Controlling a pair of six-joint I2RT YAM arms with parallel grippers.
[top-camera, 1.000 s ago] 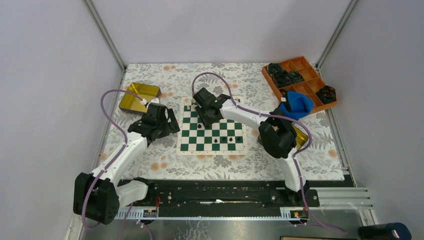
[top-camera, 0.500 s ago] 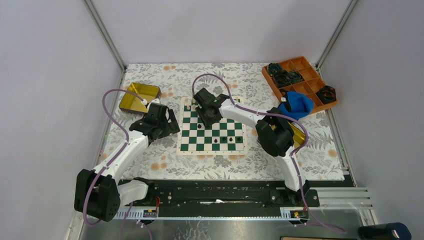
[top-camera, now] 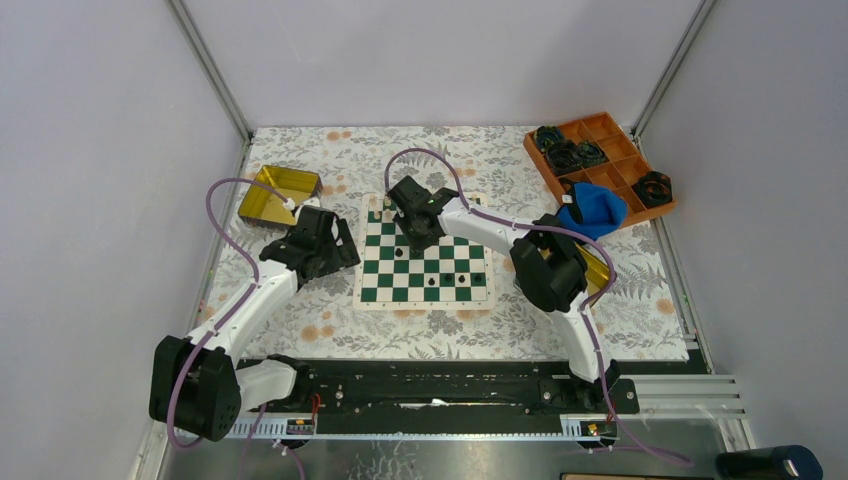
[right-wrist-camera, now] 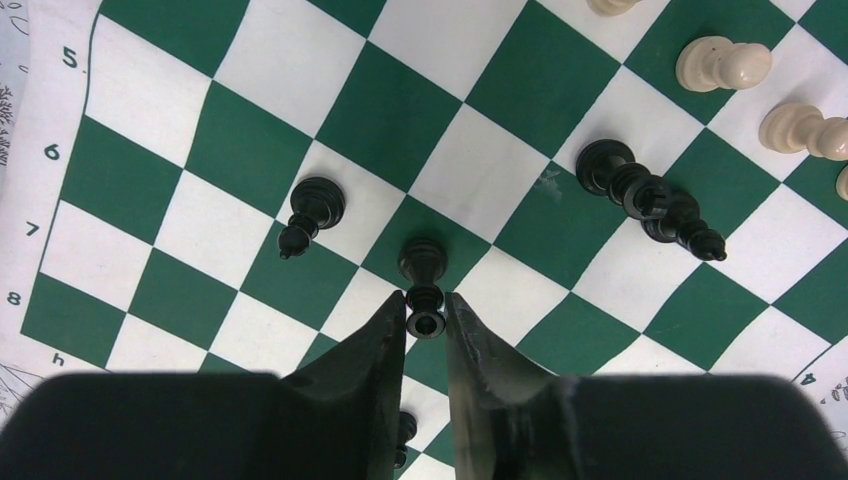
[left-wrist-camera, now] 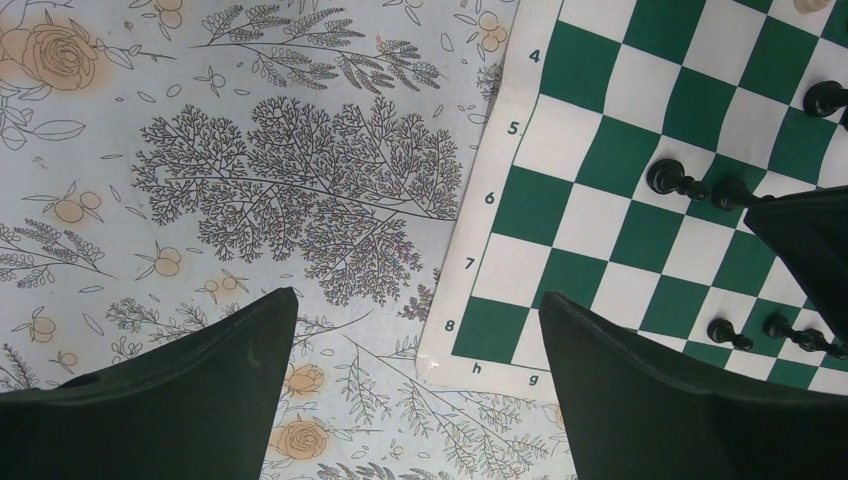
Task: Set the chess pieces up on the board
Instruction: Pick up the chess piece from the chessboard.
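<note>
The green-and-white board (top-camera: 361, 291) lies mid-table. My right gripper (top-camera: 413, 238) is over its far left part. In the right wrist view the right gripper (right-wrist-camera: 425, 300) is shut on the head of a black chess piece (right-wrist-camera: 423, 260) whose base meets a green square. A black pawn (right-wrist-camera: 312, 212) stands to its left, and two black pieces (right-wrist-camera: 645, 195) lie to its right. Cream pieces (right-wrist-camera: 722, 62) sit at the far right. My left gripper (left-wrist-camera: 417, 300) is open and empty over the tablecloth beside the board's h8 corner (left-wrist-camera: 470, 350). More black pieces (left-wrist-camera: 675, 180) show there.
A gold tin (top-camera: 278, 192) stands at the far left and another (top-camera: 600, 272) sits partly behind the right arm. An orange compartment tray (top-camera: 612, 135) with black rings and a blue cloth (top-camera: 595, 208) are at the far right. The right arm's gripper shows in the left wrist view (left-wrist-camera: 810, 240).
My right gripper has moved down slightly. The left arm has shifted only a little.
</note>
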